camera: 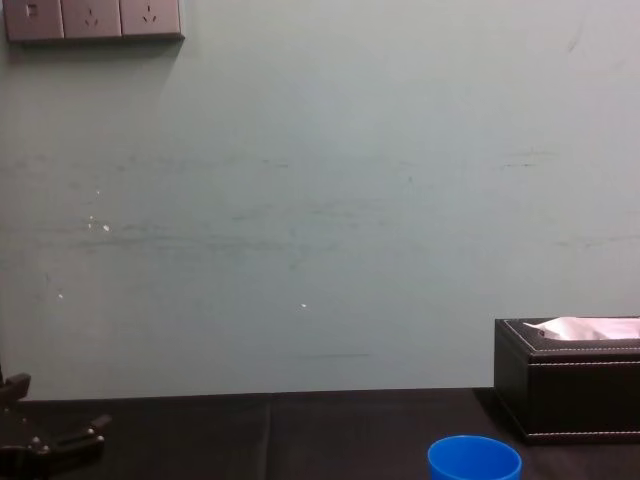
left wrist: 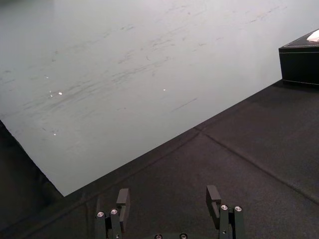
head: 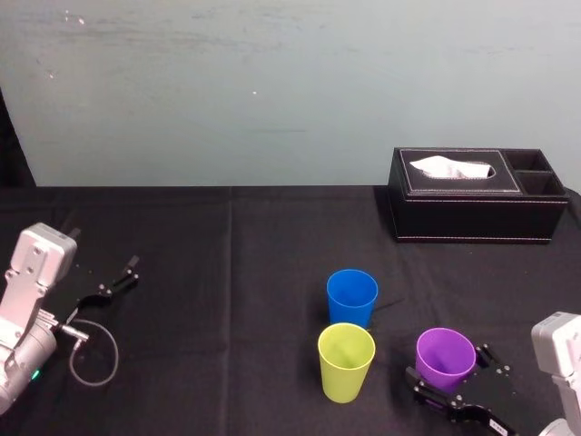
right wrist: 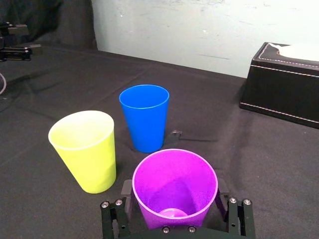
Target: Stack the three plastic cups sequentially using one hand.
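Chest view cuts the blue cup (camera: 474, 462), beyond the purple cup (right wrist: 174, 179), below its rim; the right gripper (right wrist: 174, 191) hides the purple cup's base.

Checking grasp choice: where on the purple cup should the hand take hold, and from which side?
Probably the side wall below the rim, approached from the robot's side, where the open right hand straddles it. The purple cup stands upright, tapered; the yellow-green cup crowds its left, the blue cup stands beyond, the near side is free.
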Controlling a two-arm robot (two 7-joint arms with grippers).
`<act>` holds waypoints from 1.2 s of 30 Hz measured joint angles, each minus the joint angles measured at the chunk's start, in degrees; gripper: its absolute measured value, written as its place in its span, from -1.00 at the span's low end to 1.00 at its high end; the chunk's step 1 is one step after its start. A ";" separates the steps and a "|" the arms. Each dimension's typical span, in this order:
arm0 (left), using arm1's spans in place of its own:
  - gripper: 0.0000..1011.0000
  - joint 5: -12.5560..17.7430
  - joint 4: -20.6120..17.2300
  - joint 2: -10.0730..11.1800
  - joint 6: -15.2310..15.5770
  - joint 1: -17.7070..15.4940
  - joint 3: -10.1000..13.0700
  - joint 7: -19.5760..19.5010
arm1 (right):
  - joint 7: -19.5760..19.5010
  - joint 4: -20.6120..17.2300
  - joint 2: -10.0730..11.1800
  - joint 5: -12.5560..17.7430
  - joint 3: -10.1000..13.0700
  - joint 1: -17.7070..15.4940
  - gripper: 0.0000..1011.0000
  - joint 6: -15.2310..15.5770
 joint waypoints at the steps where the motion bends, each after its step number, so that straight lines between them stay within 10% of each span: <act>1: 0.98 0.00 0.00 0.00 0.00 0.00 0.00 0.00 | 0.00 0.00 0.02 0.01 0.01 -0.01 0.99 0.00; 36: 0.98 0.00 0.00 0.00 0.00 0.00 0.00 0.00 | 3.40 -4.27 2.56 -0.06 1.62 -0.55 0.45 1.33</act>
